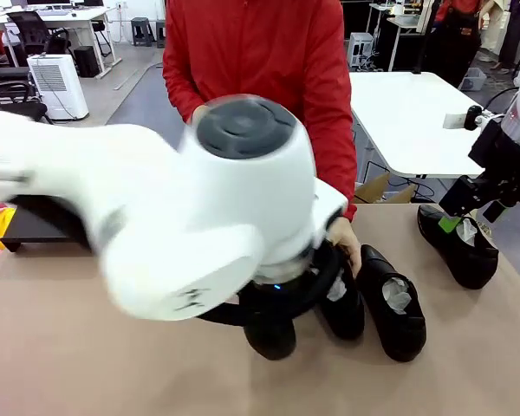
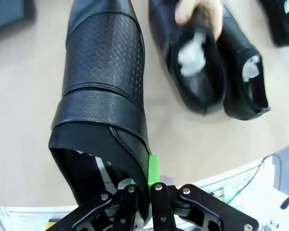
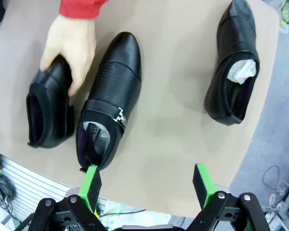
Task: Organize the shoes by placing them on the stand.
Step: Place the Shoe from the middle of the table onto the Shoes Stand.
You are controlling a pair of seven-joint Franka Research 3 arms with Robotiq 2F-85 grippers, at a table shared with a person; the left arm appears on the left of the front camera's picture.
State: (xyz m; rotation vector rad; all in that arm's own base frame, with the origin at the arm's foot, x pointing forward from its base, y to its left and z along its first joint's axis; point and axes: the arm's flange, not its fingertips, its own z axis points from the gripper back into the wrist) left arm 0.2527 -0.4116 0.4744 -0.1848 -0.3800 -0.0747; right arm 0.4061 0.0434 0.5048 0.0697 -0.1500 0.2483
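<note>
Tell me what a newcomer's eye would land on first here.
The blurred white left arm looms across the middle of the front view. In its wrist view, the left gripper has its jaws shut on the rim of a black perforated shoe. Beside it, a person's hand grips another shoe, and the right gripper hangs with jaws open over the table.
</note>
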